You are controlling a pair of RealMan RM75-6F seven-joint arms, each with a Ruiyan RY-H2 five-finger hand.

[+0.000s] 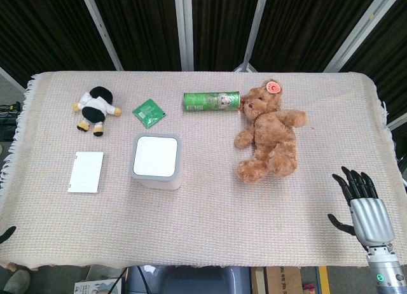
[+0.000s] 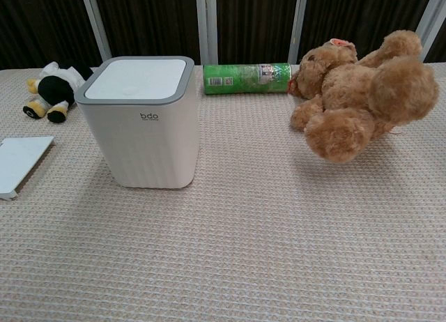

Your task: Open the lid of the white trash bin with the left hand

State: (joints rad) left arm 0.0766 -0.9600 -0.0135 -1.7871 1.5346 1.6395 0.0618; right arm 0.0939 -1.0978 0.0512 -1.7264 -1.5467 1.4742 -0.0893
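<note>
The white trash bin with a grey rim stands left of the table's middle, and its flat white lid lies shut on top. In the chest view the bin is close and upright. Only a dark tip of my left hand shows at the table's front left corner, far from the bin; its fingers are out of view. My right hand hovers at the front right edge, fingers spread, holding nothing.
A flat white panel lies left of the bin. Behind are a black-and-white plush, a green packet and a green can on its side. A brown teddy bear lies to the right. A woven cloth covers the table.
</note>
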